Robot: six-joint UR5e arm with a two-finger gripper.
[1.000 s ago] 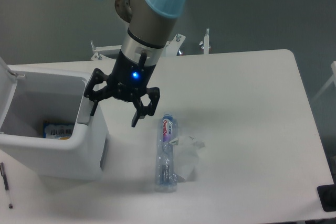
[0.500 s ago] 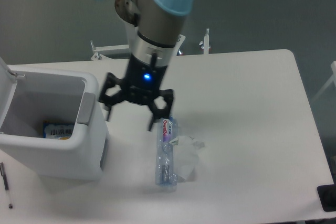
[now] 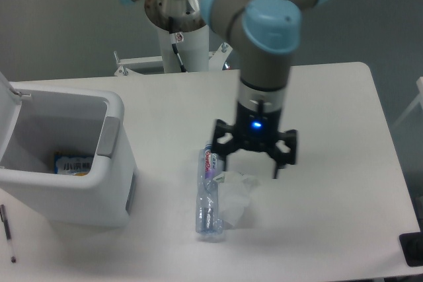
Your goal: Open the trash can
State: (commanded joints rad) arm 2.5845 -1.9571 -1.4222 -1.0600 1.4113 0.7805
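The tool [image 3: 254,158] has swung away from the trash can [image 3: 66,163] over the last second: it was at the bin's grey push-tab [image 3: 108,137], and now it hangs well off to the side, above the tabletop [image 3: 330,110], its fingers spread wide and holding nothing. The bin sits far to the tool's image-left, its lid [image 3: 8,94] tipped up at the far edge and the inside open to view, so the opening looks done and the arm seems to be backing off.

Counted: one trash can, one small packet [image 3: 73,163] inside it, one clear plastic bottle [image 3: 208,196] lying just below-left of the tool, one crumpled clear wrapper [image 3: 236,193] beside the bottle, one pen [image 3: 8,232] far left beyond the bin.
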